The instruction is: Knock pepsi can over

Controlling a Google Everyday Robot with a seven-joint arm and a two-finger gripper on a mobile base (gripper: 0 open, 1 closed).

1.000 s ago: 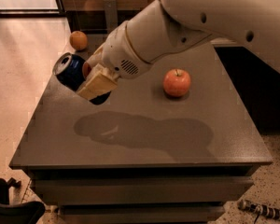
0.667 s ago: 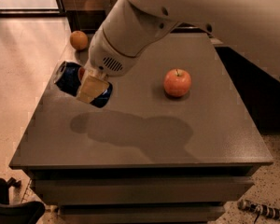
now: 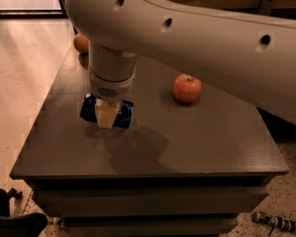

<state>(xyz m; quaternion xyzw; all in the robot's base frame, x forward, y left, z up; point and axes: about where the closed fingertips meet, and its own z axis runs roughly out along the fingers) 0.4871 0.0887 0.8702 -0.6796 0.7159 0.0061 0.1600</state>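
Note:
The pepsi can, dark blue, is held on its side just above the left part of the dark grey table. My gripper points straight down onto it from the white arm. One pale finger crosses the front of the can's middle; the other finger is hidden behind the can. The can sits between the fingers and is held a little above the tabletop. The arm's wrist hides the can's top side.
A red apple sits on the table to the right of the can. An orange sits at the far left corner, partly behind the arm. A black object lies on the floor at lower left.
The arm has swung down and towards the front. The can, held tilted above the table before, is now nearly horizontal, still a little above the table.

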